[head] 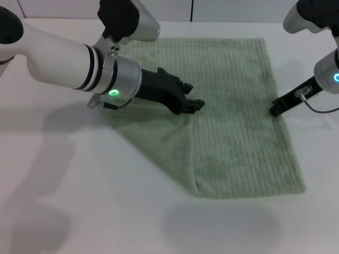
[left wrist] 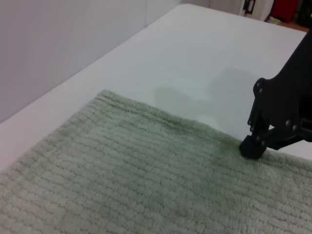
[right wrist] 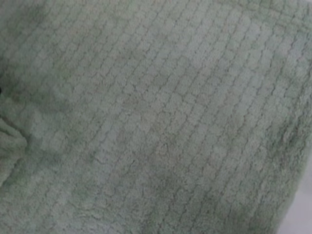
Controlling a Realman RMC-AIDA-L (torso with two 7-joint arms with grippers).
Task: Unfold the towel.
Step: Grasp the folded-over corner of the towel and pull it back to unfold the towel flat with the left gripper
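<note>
A bare test bench in a lab-like room is being shown.
A plain white table point(head: 79, 211) is being backed at 12 o'clock by pale wall panels point(head: 159, 8).

towel point(head: 228, 116) | sage-green, ribbed | flat | near-left corner folded over

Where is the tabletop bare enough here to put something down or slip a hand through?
Bare table runs along the near edge and the robot's left, bordered by the towel and its diagonal fold. Crowded: left tool over the towel's middle, right tool at its right edge.
</note>
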